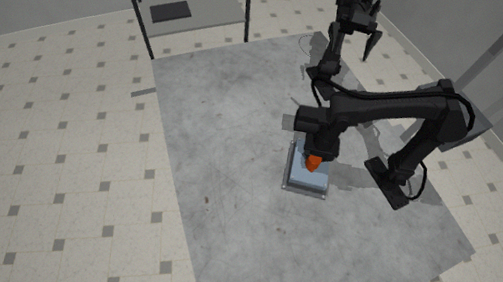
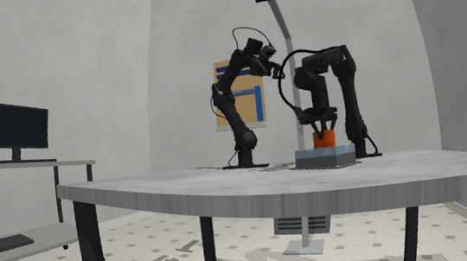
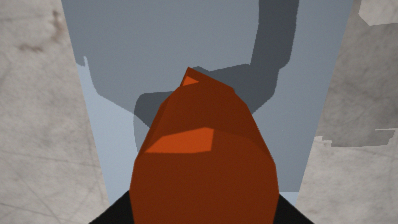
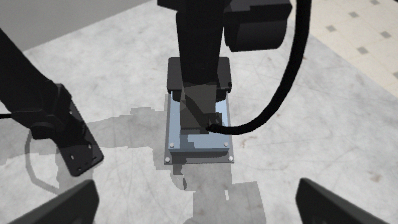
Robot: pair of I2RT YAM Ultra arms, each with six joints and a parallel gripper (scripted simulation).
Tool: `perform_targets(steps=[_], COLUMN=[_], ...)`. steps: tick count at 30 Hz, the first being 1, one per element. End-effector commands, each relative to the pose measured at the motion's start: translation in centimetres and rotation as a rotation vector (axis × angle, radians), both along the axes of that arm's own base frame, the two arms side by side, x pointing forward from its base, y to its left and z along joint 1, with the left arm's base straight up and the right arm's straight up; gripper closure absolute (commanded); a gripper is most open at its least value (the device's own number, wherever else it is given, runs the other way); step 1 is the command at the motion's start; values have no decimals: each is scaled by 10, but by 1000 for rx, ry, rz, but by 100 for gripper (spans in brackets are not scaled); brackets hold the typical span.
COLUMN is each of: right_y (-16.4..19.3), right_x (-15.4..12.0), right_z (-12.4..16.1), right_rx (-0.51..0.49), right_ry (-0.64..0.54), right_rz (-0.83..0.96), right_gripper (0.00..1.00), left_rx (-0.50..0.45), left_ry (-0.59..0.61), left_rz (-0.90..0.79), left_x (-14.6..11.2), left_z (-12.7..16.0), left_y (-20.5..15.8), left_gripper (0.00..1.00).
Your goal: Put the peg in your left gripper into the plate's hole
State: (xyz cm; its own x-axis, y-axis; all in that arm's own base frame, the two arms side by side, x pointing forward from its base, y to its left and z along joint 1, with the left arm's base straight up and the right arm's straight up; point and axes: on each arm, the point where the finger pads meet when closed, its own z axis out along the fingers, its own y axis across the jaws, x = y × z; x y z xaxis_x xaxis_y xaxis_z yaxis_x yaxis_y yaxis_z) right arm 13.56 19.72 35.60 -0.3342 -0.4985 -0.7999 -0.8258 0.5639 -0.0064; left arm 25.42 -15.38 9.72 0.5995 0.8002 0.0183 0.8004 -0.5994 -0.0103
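An orange faceted peg stands about upright at the top of the plate. The plate is a light blue block on a grey base. In the exterior view no gap shows between the peg and the plate's top. The hole is hidden, so how deep the peg sits cannot be told. My left gripper is shut on the peg from above. My right gripper is open and empty, raised away from the plate.
The grey table carries both arm bases. In the right wrist view the left arm's base stands left of the plate, and its cable loops at the right. A shelf cart stands beyond the table edge.
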Motion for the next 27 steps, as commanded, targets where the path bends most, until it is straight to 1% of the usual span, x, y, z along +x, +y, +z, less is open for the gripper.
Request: perform_targets(steps=[1, 2, 4, 6, 7, 9, 11, 13, 14, 16, 19, 27], right_y=[-4, -4, -4, -4, -4, -4, -4, -4, -4, -4, -4, -4], right_x=[-2, -2, -2, -2, -2, -2, -2, -2, -2, -2, -2, -2], right_z=[16, 16, 16, 16, 16, 16, 16, 16, 16, 16, 16, 16], right_rx=[39, 39, 39, 39, 39, 39, 39, 39, 39, 39, 39, 39], right_ry=[-26, -26, -26, -26, -26, -26, -26, -26, -26, -26, -26, -26], right_rz=[-9, -9, -9, -9, -9, -9, -9, -9, -9, -9, -9, -9], right_gripper=[0, 0, 0, 0, 0, 0, 0, 0, 0, 0, 0, 0], left_rx=[-16, -14, -9, -8, -17, -40, -48, -31, -33, -33, -12, -17], left_ry=[3, 5, 14, 14, 1, -35, -49, -22, -25, -25, 8, 0], left_rz=[7, 7, 9, 7, 9, 6, 5, 6, 6, 6, 3, 5], left_x=[2, 2, 2, 2, 2, 1, 0, 2, 2, 2, 3, 2], left_z=[-6, -7, -1, 2, 8, 30, 40, 34, 39, 39, 44, 43], left_y=[-1, -1, -2, -3, -3, -5, -5, -7, -8, -8, -8, -2], left_gripper=[60, 60, 60, 37, 29, 29, 29, 29, 29, 29, 29, 29])
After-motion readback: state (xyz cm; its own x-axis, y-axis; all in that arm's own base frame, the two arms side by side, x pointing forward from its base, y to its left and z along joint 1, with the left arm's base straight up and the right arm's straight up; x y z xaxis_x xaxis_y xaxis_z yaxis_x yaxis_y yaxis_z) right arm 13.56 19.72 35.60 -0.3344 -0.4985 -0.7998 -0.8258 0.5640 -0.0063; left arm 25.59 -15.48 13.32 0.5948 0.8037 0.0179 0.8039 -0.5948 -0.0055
